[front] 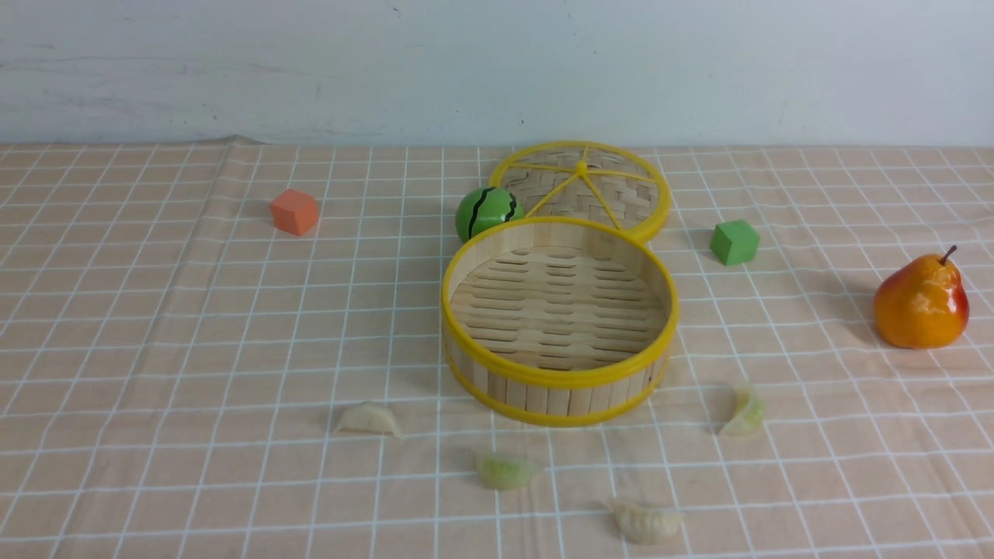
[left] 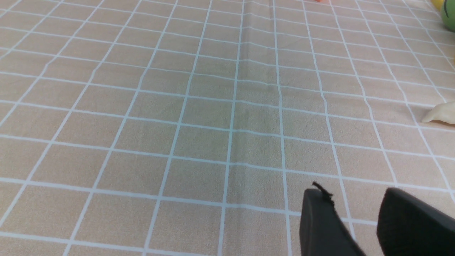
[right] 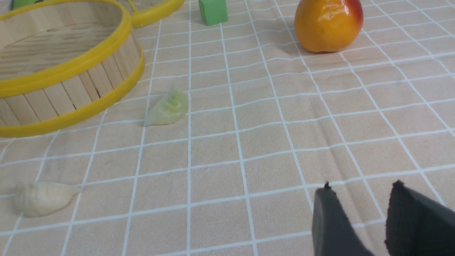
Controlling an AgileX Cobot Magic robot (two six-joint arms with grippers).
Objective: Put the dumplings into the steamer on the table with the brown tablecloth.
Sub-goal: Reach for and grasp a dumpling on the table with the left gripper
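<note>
The steamer (front: pixel 559 396) stands empty mid-surface on the brown tablecloth (front: pixel 155 310). All four dumplings lie on the cloth outside it. Taking the steamer as the dial's centre in the front view, a cream dumpling (front: pixel 369 419) is at 8 o'clock, a greenish dumpling (front: pixel 506 470) at 7, a second cream dumpling (front: pixel 644 520) at 5 and a pale green dumpling (front: pixel 744 411) at 4. The lid (front: pixel 582 190) lies flat at 12 o'clock and a toy watermelon (front: pixel 485 211) sits at 11.

Neither arm shows in the front view. Each wrist view looks forward, low over the cloth. The left end effector (left: pixel 355 193) has its jaws a narrow gap apart with nothing between them. The right end effector (right: pixel 362 187) is the same, empty and well short of the nearest dumplings.
</note>
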